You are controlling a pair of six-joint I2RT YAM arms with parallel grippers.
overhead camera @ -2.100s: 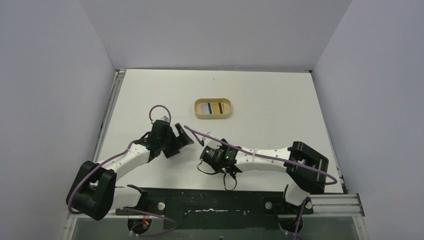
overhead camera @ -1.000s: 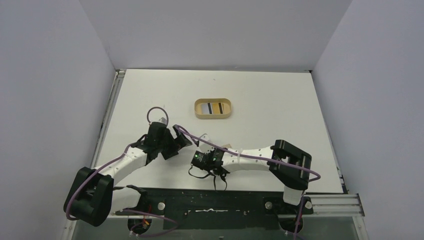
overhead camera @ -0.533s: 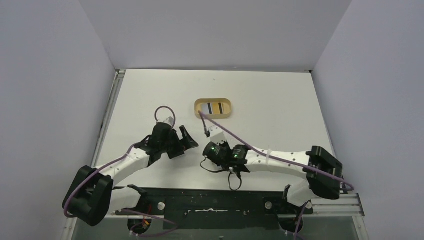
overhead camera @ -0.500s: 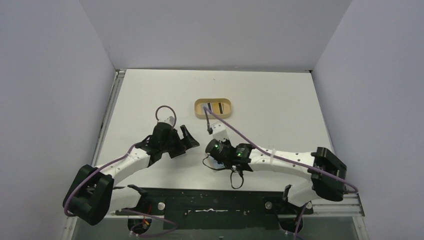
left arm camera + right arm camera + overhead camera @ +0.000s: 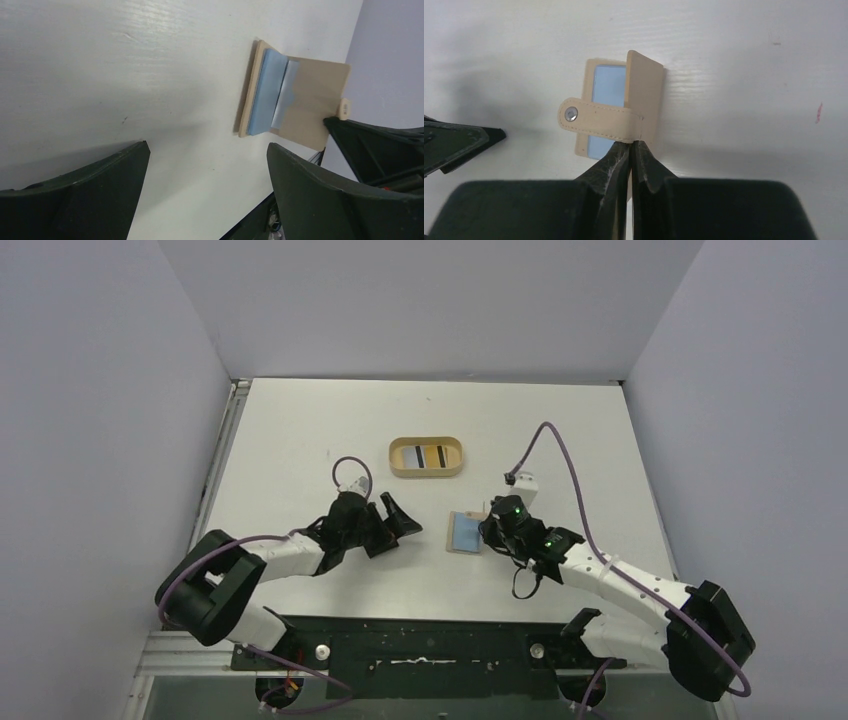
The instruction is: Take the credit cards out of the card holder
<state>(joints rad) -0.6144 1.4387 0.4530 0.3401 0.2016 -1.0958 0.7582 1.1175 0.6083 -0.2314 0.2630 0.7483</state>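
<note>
The tan card holder (image 5: 453, 545) lies on the table between the arms, its cover (image 5: 644, 95) lifted. A light blue credit card (image 5: 606, 82) shows inside it, also visible in the left wrist view (image 5: 265, 95). My right gripper (image 5: 630, 146) is shut on the edge of the raised cover, just below the snap tab (image 5: 596, 119). In the top view the right gripper (image 5: 488, 533) sits at the holder's right side. My left gripper (image 5: 403, 527) stands open a short way left of the holder, touching nothing; its fingers (image 5: 320, 195) frame bare table.
An oval tan tray (image 5: 396, 464) with a raised rim stands beyond the holder, holding flat items striped white, yellow and black. The right arm's purple cable (image 5: 560, 455) loops above the table. Walls close in on both sides.
The right arm has swung from the middle to the right, and the holder now lies uncovered with its cover held up. The left gripper has moved right toward it.
</note>
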